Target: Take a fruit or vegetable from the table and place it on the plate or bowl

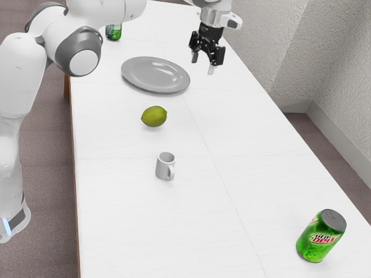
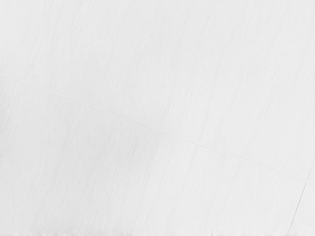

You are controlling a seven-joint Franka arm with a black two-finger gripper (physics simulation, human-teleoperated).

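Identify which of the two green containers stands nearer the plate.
The green container half hidden behind the arm; the Mountain Dew can stands farther from the plate than the mug.

1. The exterior view sits high beside the arm (image 1: 75, 49) at 9 o'clock and looks down along the table (image 1: 243, 174) toward 12 o'clock, from fairly far.
2. The wrist view faces down, close; both views share the table surface.

Ext. view: green aluminium soda can w/ grey lid (image 1: 320, 236), standing tilted on the white tabletop (image 1: 243, 174) at the view's lower right, carries a red-and-white brand logo reading "Mtn Dew" across its side; lettering slants along w/ the can. Smaller print around the logo too fine to read. Second green can (image 1: 113, 32) at far end of table, partly hidden behind the arm: label not legible.
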